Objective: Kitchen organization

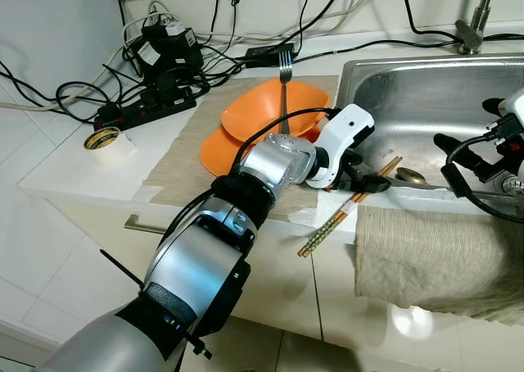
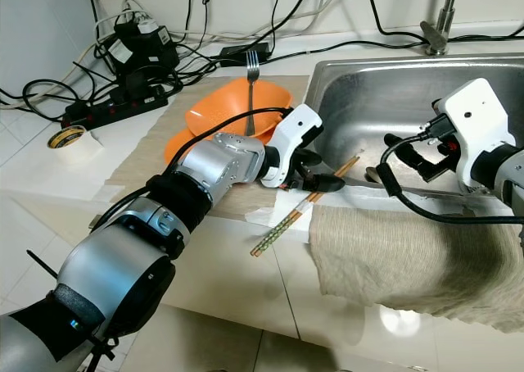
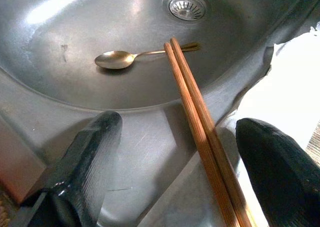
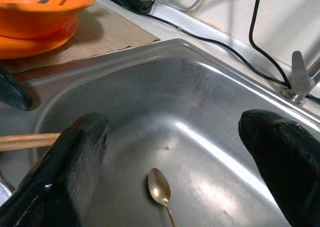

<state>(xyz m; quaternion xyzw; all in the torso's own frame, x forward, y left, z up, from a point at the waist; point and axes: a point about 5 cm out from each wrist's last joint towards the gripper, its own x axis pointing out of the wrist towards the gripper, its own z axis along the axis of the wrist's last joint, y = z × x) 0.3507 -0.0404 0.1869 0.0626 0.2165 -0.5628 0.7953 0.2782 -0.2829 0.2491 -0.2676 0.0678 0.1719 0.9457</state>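
The left gripper (image 3: 175, 172) straddled the brown wooden chopsticks (image 3: 200, 122) on the steel sink (image 1: 426, 93) rim, fingers spread. The right gripper (image 4: 175, 162) hovered spread above a gold metal spoon (image 4: 159, 189).

I see a white counter (image 1: 61, 171) against a white wall (image 1: 57, 28), with a steel sink (image 1: 426, 93) set into it and a tap (image 1: 475, 24) behind. Black cables (image 1: 246, 40) trail along the back to a power strip (image 1: 147, 106). Below are pale cabinet fronts (image 1: 319, 298) and a glossy tiled floor (image 1: 24, 249) catching light.
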